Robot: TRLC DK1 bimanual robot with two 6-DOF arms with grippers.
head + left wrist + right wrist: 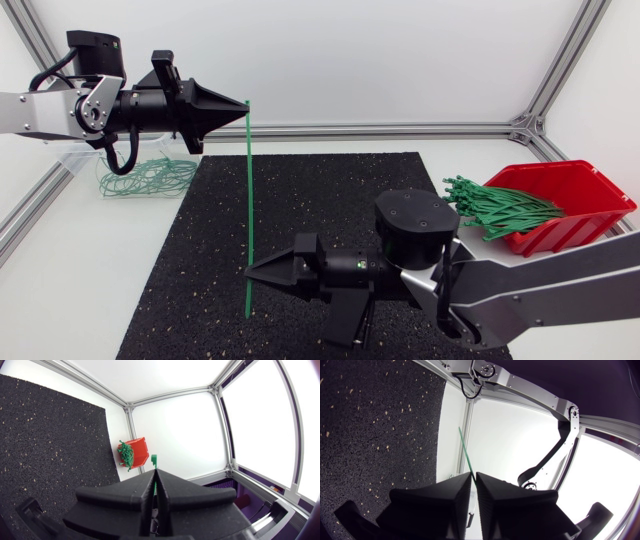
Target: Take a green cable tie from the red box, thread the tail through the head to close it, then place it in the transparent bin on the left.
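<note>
At the worktop's left edge, near its far corner, stands one transparent bin [78, 158]. Some closed green ties [146, 178] lie in it as thin loops; their number I cannot tell.

Just beside the bin, my left gripper [243, 104] hangs above the far edge of the one black mat [330, 215]. Its two fingers are pressed together on the upper end of a single green cable tie [248, 190]. In the left wrist view the tie's small head [154, 459] sticks out just past the fingertips of this gripper [155, 474].

The tie is straight and not yet closed. It runs from the left gripper across the mat toward the mat's near edge.

My right gripper [250, 270] is over the near part of the mat and clamps the same tie close to its lower end; a short piece hangs free below it. The right wrist view shows the thin strap [465, 450] coming out between the two fingers.

At the worktop's right edge stands one red box [585, 190], holding a bundle of loose ties [500, 208], too many to count.
</note>
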